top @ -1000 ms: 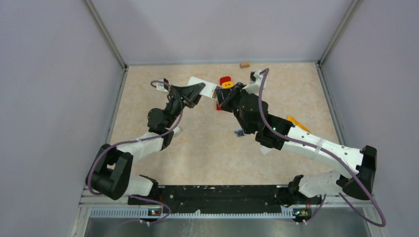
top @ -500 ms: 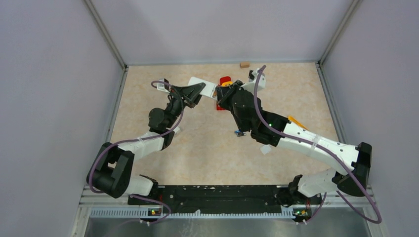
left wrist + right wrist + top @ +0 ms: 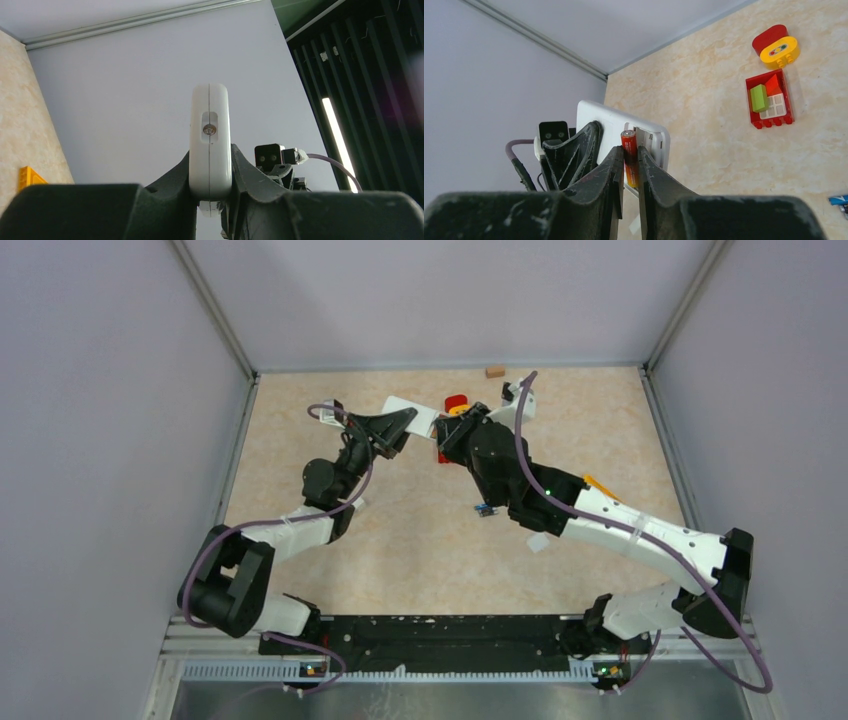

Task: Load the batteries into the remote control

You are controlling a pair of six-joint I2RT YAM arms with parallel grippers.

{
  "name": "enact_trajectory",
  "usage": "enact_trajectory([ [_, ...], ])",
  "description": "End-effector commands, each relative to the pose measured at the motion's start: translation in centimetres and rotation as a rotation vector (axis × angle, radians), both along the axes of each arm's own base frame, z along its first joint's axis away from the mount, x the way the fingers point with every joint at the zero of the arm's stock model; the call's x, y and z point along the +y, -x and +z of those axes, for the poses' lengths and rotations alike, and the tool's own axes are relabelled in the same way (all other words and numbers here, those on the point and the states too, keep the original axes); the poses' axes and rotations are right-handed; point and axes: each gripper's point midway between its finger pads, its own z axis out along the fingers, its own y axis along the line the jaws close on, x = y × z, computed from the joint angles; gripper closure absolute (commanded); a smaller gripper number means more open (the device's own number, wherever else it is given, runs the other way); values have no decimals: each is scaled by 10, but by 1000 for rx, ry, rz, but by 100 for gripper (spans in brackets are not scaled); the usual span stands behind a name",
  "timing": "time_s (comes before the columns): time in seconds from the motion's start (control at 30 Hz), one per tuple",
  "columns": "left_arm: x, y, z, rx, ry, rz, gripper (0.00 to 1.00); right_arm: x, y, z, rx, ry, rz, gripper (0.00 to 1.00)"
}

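Left wrist, right wrist: remote (image 3: 210, 130) and battery (image 3: 628, 141) held

Left gripper (image 3: 210, 172) is clamping the white remote edge-up. Right gripper (image 3: 630, 152) is pinching the reddish battery at the remote's open bay. A blue battery (image 3: 484, 509) is lying on the table (image 3: 400, 550) beside the right arm

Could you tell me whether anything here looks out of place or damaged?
Nothing looks damaged or spilled. The left gripper clamps the white remote, and the right gripper holds a reddish-brown battery at its battery compartment. One blue battery lies loose on the table.
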Motion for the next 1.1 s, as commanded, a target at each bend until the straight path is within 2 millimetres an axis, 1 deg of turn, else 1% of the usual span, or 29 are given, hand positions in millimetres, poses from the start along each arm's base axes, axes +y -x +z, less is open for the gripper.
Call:
enact_trajectory([
  [0.0, 19, 28, 61, -185, 164, -3, 100, -9, 4, -21, 60, 86, 0, 82],
  [0.1, 19, 27, 59, -179, 161, 1, 100, -14, 5, -18, 62, 82, -18, 77],
  [0.2, 20, 27, 57, -174, 161, 4, 100, -19, 6, -12, 56, 77, -28, 75],
  [0.63, 19, 23, 55, -164, 162, 12, 100, -34, 9, 0, 43, 59, -58, 74],
  [0.8, 19, 22, 55, -164, 162, 12, 100, -35, 12, 7, 29, 46, -41, 74],
  [0.87, 19, 21, 55, -165, 162, 13, 100, -36, 14, 10, 28, 33, -32, 71],
  [0.9, 19, 21, 54, -165, 162, 12, 100, -39, 16, 12, 31, 24, -32, 70],
  [0.93, 19, 21, 54, -165, 161, 11, 100, -41, 18, 14, 36, 9, -33, 64],
  [1.0, 19, 21, 53, -166, 159, 12, 100, -48, 23, 19, 40, -23, -28, 39],
  [1.03, 18, 21, 52, -167, 156, 13, 100, -52, 26, 22, 44, -49, -27, 30],
  [1.07, 18, 21, 51, -167, 151, 13, 100, -55, 28, 26, 46, -75, -20, 23],
])
